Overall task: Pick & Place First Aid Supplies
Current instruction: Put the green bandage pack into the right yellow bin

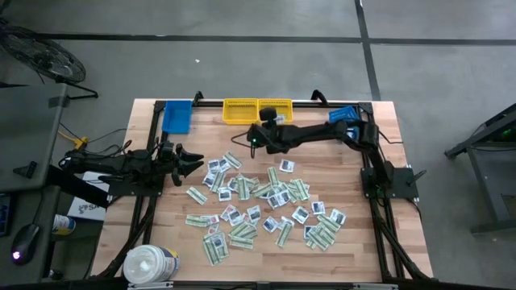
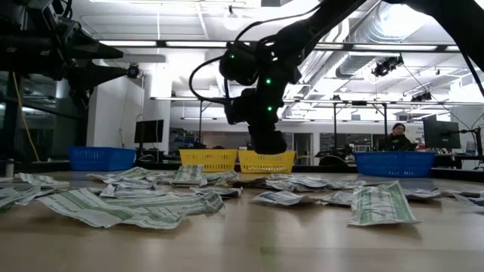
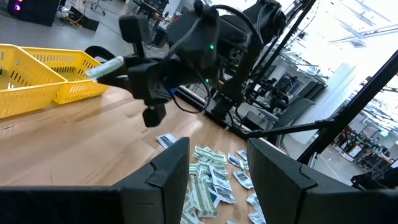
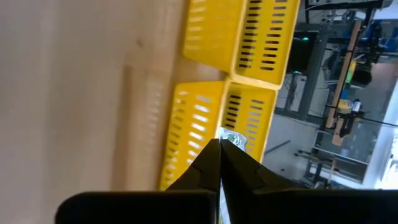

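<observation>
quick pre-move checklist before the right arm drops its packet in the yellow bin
1. Right gripper shut on a packet: ok, a pale strip shows at its fingertips.
2. Gripper over a yellow bin: not yet, still at the front edge; which of the two bins, cannot tell.
3. Height over the bin rim: cannot tell; the low view shows the gripper close to the bins.
4. Left gripper out of the way: ok, open, at the table's left side.
5. Pile of packets left to pick: ok, many lie mid-table.
</observation>
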